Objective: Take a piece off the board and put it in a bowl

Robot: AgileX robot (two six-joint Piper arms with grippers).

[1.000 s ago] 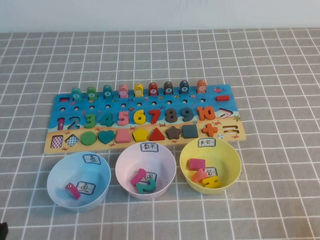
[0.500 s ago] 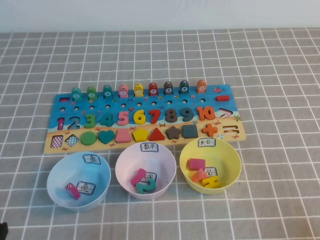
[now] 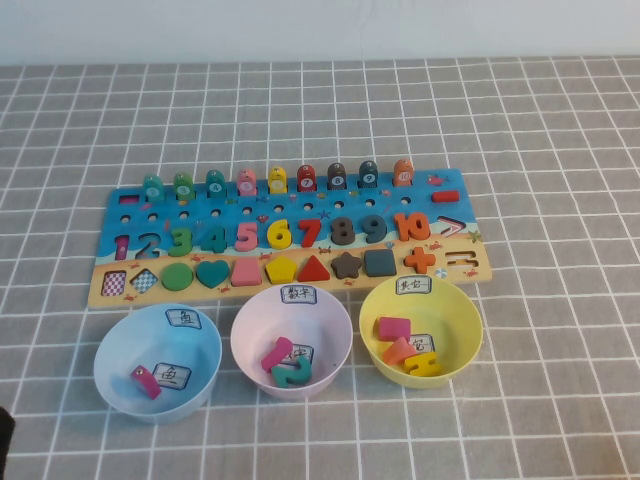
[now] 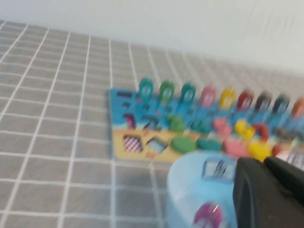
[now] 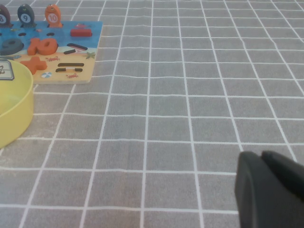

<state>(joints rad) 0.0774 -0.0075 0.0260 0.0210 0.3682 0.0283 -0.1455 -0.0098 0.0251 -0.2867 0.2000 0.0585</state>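
The piece (image 3: pixel 153 187), a teal fish with a white number mark, stands upright at the left end of the fish row along the far edge of the board (image 3: pixel 290 215); its long axis is vertical, head end up, its flat marked face turned toward the robot. Just to its right stands the green fish (image 3: pixel 184 186). The task is judged not yet begun: the piece sits untouched in its slot. The bowl (image 3: pixel 157 361), light blue, rests on the worktop (image 3: pixel 560 400) just in front of the board's left end and already holds one pink piece (image 3: pixel 147 381). The left hand (image 4: pixel 266 194), shut and holding nothing, hovers low near this bowl on the robot's side. The right hand (image 5: pixel 268 190), fingers together and empty, is over bare worktop well right of the yellow bowl (image 5: pixel 12 111). Reach, grasp, carry and release all remain.
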